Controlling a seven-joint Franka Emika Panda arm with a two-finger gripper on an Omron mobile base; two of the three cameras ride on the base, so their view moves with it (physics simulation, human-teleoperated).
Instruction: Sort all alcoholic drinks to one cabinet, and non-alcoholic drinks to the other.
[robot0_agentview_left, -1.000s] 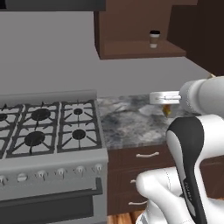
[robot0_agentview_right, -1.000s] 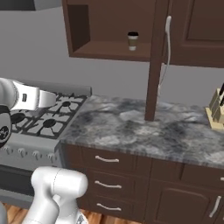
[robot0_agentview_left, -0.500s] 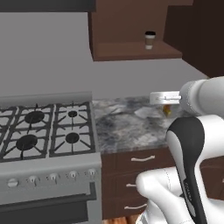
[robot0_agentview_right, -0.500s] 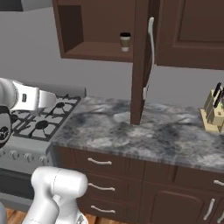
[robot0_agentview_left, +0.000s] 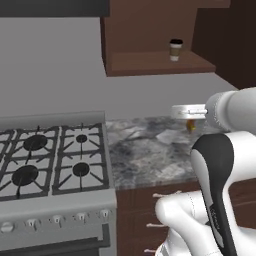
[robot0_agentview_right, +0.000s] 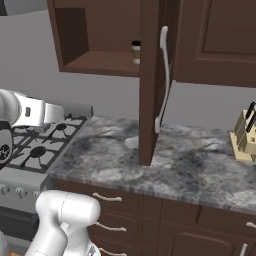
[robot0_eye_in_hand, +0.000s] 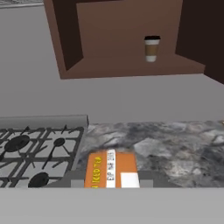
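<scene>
My gripper (robot0_eye_in_hand: 111, 181) is shut on an orange iced tea carton with a white label stripe, one of the non-alcoholic drinks. In the left base view the carton (robot0_agentview_left: 191, 125) hangs under the white hand over the marble counter (robot0_agentview_left: 145, 155). The tan coffee cup (robot0_eye_in_hand: 151, 48) with a dark lid stands upright on the shelf of the open dark brown wall cabinet (robot0_eye_in_hand: 122, 70), up and ahead of the gripper. The cup (robot0_agentview_right: 136, 52) shows again behind that cabinet's swung-out door (robot0_agentview_right: 149, 100) with its long silver handle (robot0_agentview_right: 163, 75). No bottles are in sight.
A gas stove (robot0_agentview_left: 50, 155) sits left of the counter under a grey range hood (robot0_agentview_left: 50, 7). A closed panelled cabinet door (robot0_agentview_right: 215, 40) is right of the open one. A knife block (robot0_agentview_right: 245, 135) stands far right. Drawers (robot0_agentview_right: 115, 205) run below the counter.
The base has driven, so both base views have shifted and the cabinet looks closer. The gripper stays shut on the carton, and the cup has not moved on its shelf.
</scene>
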